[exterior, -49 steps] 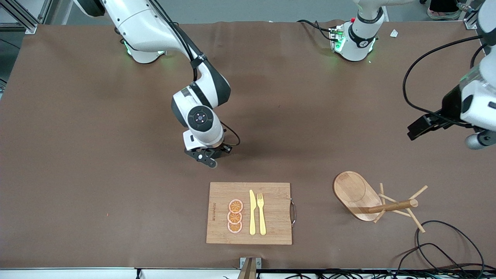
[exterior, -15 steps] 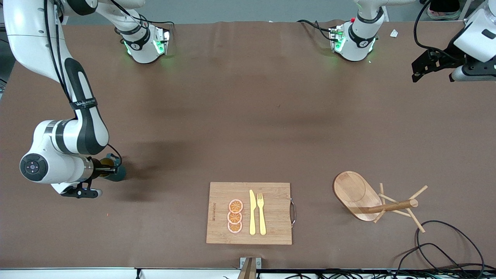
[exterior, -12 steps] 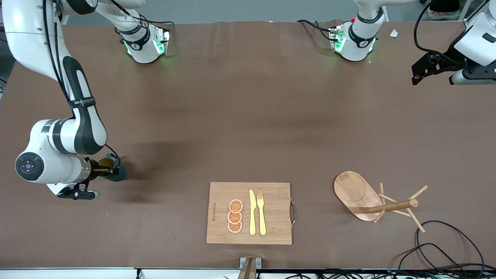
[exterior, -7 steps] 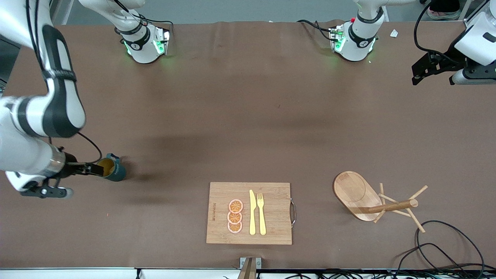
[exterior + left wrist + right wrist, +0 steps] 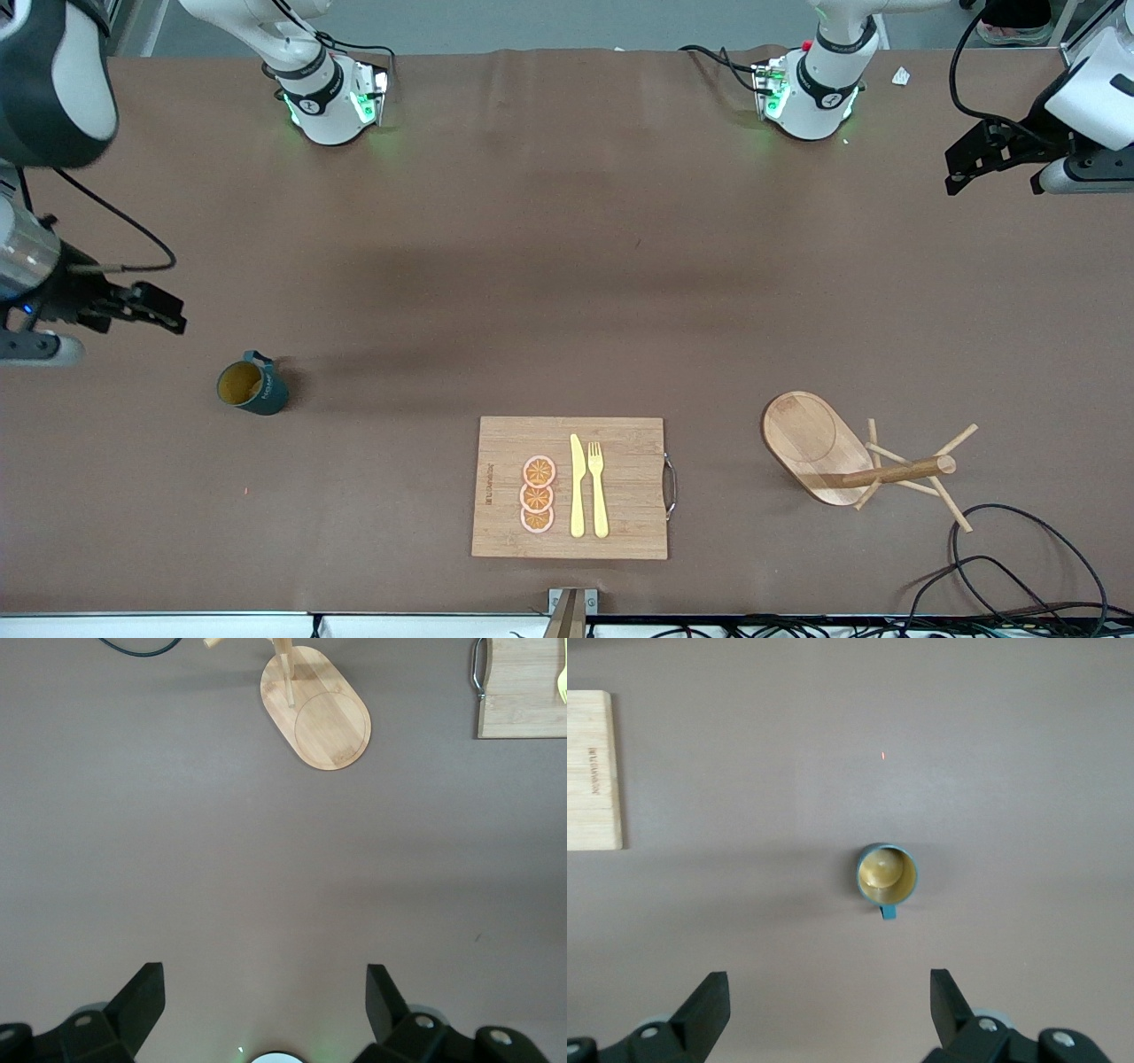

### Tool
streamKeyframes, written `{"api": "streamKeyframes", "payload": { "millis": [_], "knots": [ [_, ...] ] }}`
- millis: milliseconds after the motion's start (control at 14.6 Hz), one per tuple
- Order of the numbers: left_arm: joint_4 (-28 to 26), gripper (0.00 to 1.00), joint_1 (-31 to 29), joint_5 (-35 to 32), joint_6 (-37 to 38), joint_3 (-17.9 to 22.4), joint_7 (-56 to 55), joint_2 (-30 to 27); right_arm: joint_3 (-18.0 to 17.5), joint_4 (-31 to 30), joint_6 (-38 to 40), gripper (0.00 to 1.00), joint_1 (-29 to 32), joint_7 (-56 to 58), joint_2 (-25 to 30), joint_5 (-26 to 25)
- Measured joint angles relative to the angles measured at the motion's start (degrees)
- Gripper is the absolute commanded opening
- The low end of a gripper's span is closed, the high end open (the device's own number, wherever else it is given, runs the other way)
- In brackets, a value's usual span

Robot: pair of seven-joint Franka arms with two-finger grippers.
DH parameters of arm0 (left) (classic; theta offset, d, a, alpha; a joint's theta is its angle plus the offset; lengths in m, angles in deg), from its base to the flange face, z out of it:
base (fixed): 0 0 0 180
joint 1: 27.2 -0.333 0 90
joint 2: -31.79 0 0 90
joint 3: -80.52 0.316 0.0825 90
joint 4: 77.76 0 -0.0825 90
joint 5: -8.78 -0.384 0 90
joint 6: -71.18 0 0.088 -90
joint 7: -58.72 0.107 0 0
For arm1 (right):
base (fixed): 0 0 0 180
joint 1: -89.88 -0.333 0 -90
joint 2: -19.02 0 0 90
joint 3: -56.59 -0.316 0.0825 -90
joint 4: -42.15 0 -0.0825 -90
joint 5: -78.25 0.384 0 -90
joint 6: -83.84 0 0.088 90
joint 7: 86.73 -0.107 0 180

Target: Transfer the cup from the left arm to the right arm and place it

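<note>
The cup [image 5: 252, 389], dark teal with a tan-yellow inside, stands upright on the brown table toward the right arm's end. It also shows in the right wrist view [image 5: 887, 873], free of any grip, with its handle [image 5: 888, 912] pointing toward my gripper. My right gripper [image 5: 166, 312] is open and empty, raised over bare table beside the cup; its open fingers show in its wrist view [image 5: 828, 988]. My left gripper [image 5: 957, 171] is open and empty, high over the left arm's end of the table, and waits there [image 5: 263, 979].
A wooden cutting board [image 5: 629, 443] holds orange slices [image 5: 538, 494], a knife [image 5: 577, 486] and a fork [image 5: 598, 487]. A wooden mug tree [image 5: 819, 439] stands upright toward the left arm's end. Black cables [image 5: 1019, 567] lie near that corner.
My right gripper set the cup on the table, opened, and rose away toward the right arm's end of the table. The cup stays standing. The left gripper moved a short way sideways, staying high and open.
</note>
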Motion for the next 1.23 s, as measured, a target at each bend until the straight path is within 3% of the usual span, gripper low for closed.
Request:
{"api": "streamKeyframes", "payload": {
  "millis": [684,1232],
  "knots": [
    [0.39,1.00,0.31,0.00,0.14,-0.14,0.23,0.10,0.20,-0.17,5.00,1.00,0.01,-0.01,6.20,0.00],
    [0.36,1.00,-0.43,0.00,2.28,-0.02,0.23,0.68,0.39,-0.86,5.02,1.00,0.03,-0.01,7.35,-0.01]
  ]
}}
